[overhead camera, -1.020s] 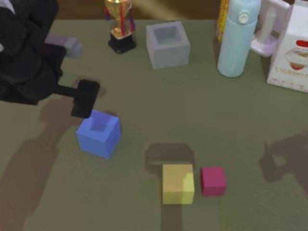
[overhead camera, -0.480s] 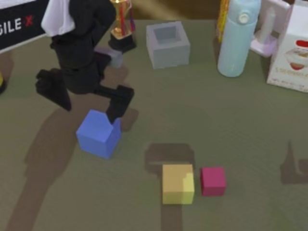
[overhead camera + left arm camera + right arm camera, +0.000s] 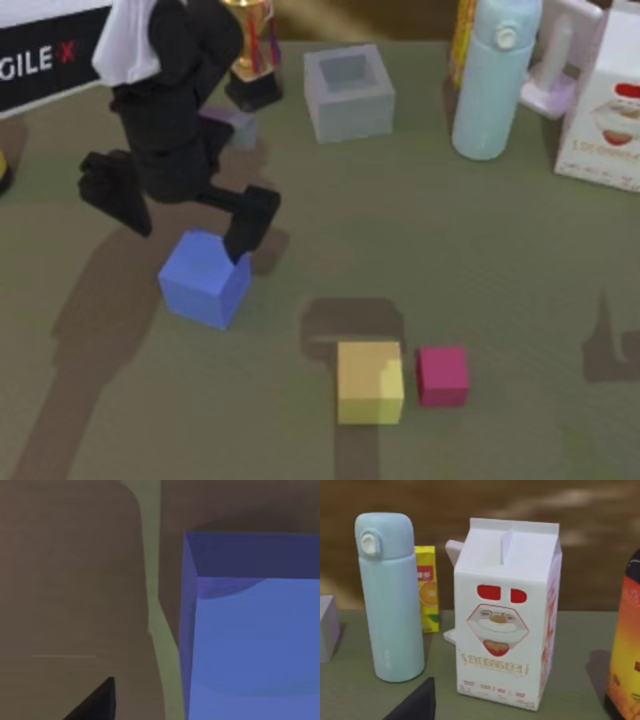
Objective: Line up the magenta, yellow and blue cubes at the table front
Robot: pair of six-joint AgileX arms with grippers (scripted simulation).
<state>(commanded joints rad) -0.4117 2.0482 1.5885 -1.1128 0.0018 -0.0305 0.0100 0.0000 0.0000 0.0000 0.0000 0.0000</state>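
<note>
The blue cube sits left of centre on the olive table. My left gripper hangs open just above and behind it, one finger at the cube's far right corner and the other finger out to the left. In the left wrist view the blue cube fills one side, with a single fingertip beside it, apart. The yellow cube and the magenta cube stand close side by side near the front. My right arm is outside the top view; one fingertip shows, well off the view's middle.
Along the back stand a trophy, a grey hollow box, a pale blue bottle and a milk carton. A small lilac-grey block lies behind my left arm. A yellow juice box stands behind the bottle.
My left arm has swung in from the left edge and turned over the blue cube, then sunk slightly towards it. None of the cubes has moved.
</note>
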